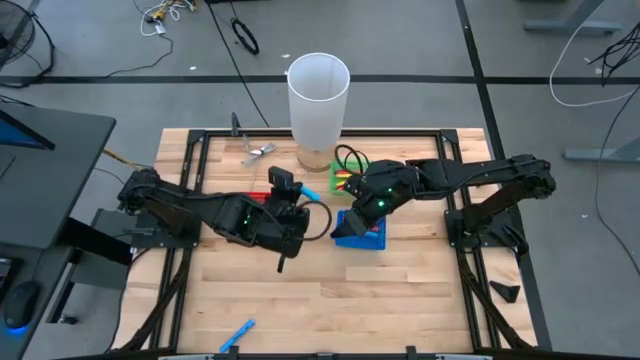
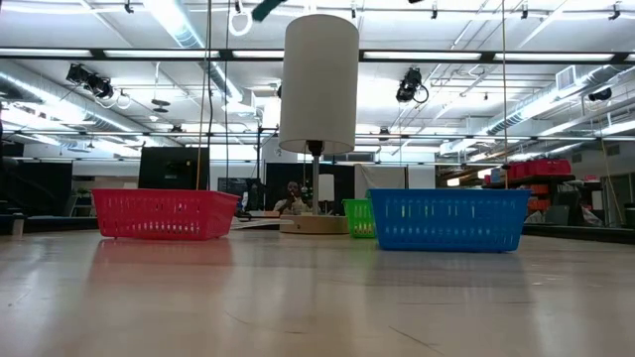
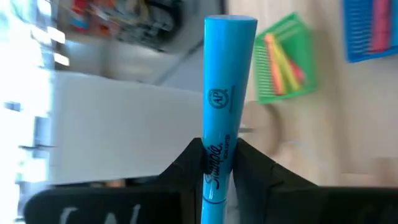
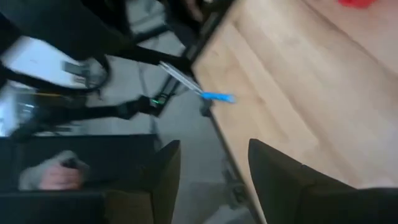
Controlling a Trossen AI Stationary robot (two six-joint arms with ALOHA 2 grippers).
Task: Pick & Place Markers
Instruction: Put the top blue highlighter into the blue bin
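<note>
Marker sort, partway: one light blue marker in your left pincer, some already binned, at least one left on the bench.

Your left pincer (image 3: 217,165) is clenched on a light blue marker (image 3: 225,106), held above the middle of the bench (image 1: 400,290), close to the red basket (image 2: 164,213). Already placed: yellow and red or pink markers (image 3: 283,59) in the green basket (image 3: 301,43), and what appear to be pink and blue markers, though blurred, in the blue basket (image 3: 357,31). Still to collect: one blue marker (image 1: 237,334) lying near the bench's front edge, well apart from the baskets. Your right pincer (image 4: 214,165) stands released, holding nothing, over the blue basket. The tall white cylinder (image 1: 318,95) stands at the back of the bench.
</note>
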